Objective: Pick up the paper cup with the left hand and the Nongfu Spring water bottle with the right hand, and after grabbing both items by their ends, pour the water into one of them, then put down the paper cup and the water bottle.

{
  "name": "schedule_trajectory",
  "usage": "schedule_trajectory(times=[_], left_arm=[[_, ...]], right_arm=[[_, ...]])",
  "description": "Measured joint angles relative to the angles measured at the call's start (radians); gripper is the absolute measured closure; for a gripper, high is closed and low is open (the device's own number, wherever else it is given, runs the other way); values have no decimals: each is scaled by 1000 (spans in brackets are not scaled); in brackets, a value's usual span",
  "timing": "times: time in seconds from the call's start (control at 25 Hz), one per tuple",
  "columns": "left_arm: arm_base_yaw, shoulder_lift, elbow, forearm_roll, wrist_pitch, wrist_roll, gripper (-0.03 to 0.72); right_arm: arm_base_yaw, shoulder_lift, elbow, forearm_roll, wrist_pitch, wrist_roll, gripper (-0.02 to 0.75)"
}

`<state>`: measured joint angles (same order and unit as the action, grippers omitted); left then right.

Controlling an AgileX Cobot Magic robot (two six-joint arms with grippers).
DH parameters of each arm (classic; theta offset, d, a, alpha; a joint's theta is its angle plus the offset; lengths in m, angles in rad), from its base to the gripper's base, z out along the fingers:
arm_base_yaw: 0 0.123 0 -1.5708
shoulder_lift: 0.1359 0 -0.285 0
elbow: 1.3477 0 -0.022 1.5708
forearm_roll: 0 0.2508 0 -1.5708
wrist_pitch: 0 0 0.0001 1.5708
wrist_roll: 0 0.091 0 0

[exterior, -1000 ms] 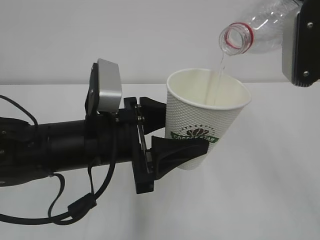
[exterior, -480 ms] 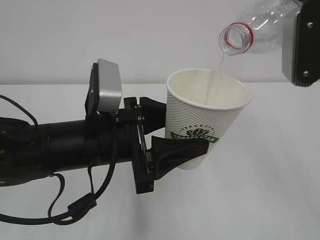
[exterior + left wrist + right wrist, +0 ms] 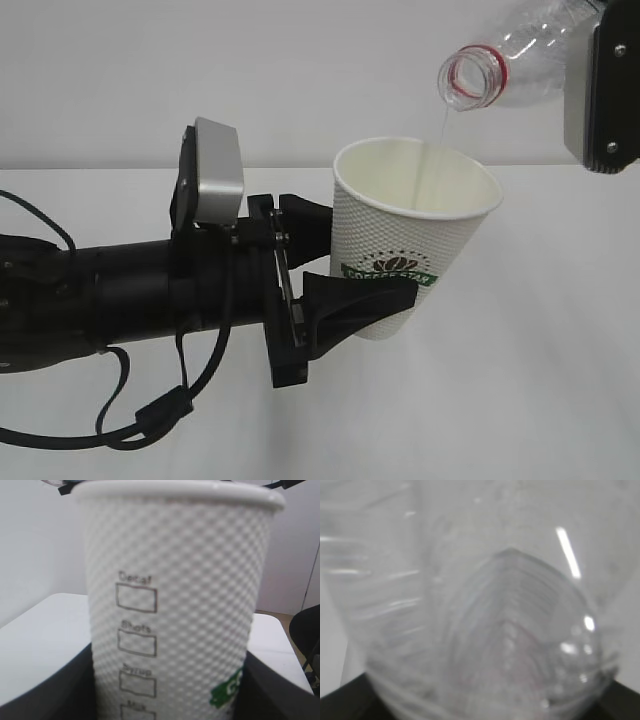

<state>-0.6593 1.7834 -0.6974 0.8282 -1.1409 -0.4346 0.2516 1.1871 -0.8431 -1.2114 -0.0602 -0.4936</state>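
**Mid-pour over a checkbox cup**

Clearly printed on the paper cup point(image 3: 175, 605) are boxes marked "Decaf", "Shots", probably "Syrup". The left hand point(image 3: 340, 270) clamps its side. Above, the tilted Nongfu Spring water bottle point(image 3: 510, 60) drops thin water point(image 3: 440, 125) inside, gripped by the right hand point(image 3: 600, 90).

Dimpled matt paper cup point(image 3: 415, 235); clear glossy ribbed plastic water bottle point(image 3: 520, 60).

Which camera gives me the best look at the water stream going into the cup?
The exterior view: the water falls as a thin thread from the bottle mouth into the paper cup. The left wrist view shows only the cup's outer wall; the right wrist view only blurred clear plastic, no stream.
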Motion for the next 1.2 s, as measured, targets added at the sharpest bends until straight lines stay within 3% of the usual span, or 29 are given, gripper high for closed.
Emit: schedule_trajectory(times=[1.2], left_arm=[[0, 0, 0, 0, 0, 0, 193]], right_arm=[[0, 0, 0, -14, 0, 0, 209]])
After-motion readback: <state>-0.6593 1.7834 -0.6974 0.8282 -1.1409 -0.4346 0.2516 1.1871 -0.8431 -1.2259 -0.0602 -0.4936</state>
